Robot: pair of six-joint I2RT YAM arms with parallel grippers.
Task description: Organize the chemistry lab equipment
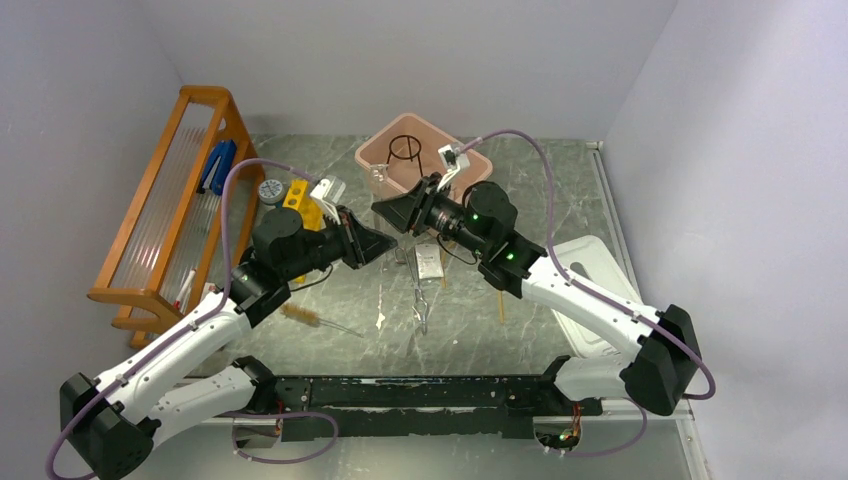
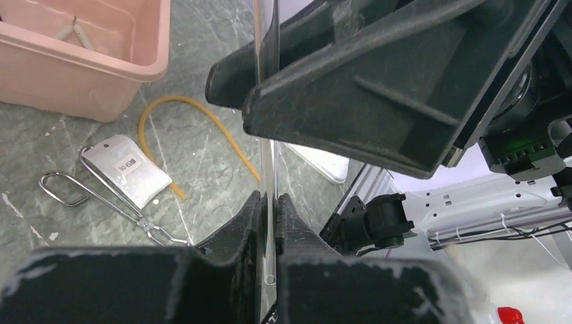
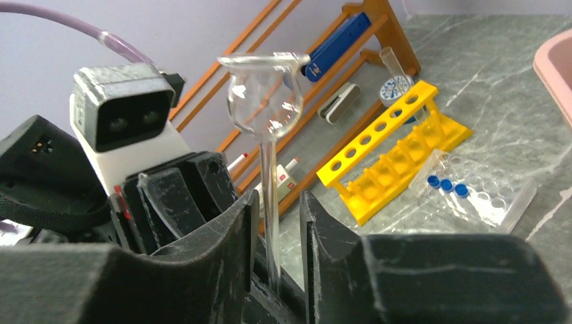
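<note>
Top view: L gripper [image 1: 388, 243] & R gripper [image 1: 379, 209] meet tip to tip above the table's middle, just in front of the pink tub [image 1: 470, 160], which holds the black wire tripod [image 1: 404, 150]. Whatever sits between the tips is too thin to make out here. Metal tongs [image 1: 418, 295] lie on the table near them, brown-bristle wire brush [image 1: 305, 317] by the L arm, yellow tube rack [image 1: 300, 200] behind the L gripper, next to a wooden rack [image 1: 160, 200]. White lid [image 1: 590, 260] lies partly under the R arm

L wrist: L fingers [image 2: 236, 270] are closed tight on the thin clear stem of a glass funnel [image 2: 268, 175]. The stem runs straight on between the 2 pads & past the R gripper's dark fingers beyond. On the table: tongs, a silver packet [image 2: 131, 169] touching them, tan rubber tubing [image 2: 195, 121] curving off toward the tub

R wrist: R fingers stand apart w/ the stem between them, a gap showing on 1 side, so no clamp. Funnel's bulb & flared mouth sit beyond the jaws, off the table. Behind: yellow rack, 3 blue-capped clear tubes [image 3: 445, 183] in a clear tray [image 3: 502, 202] just beside it
</note>
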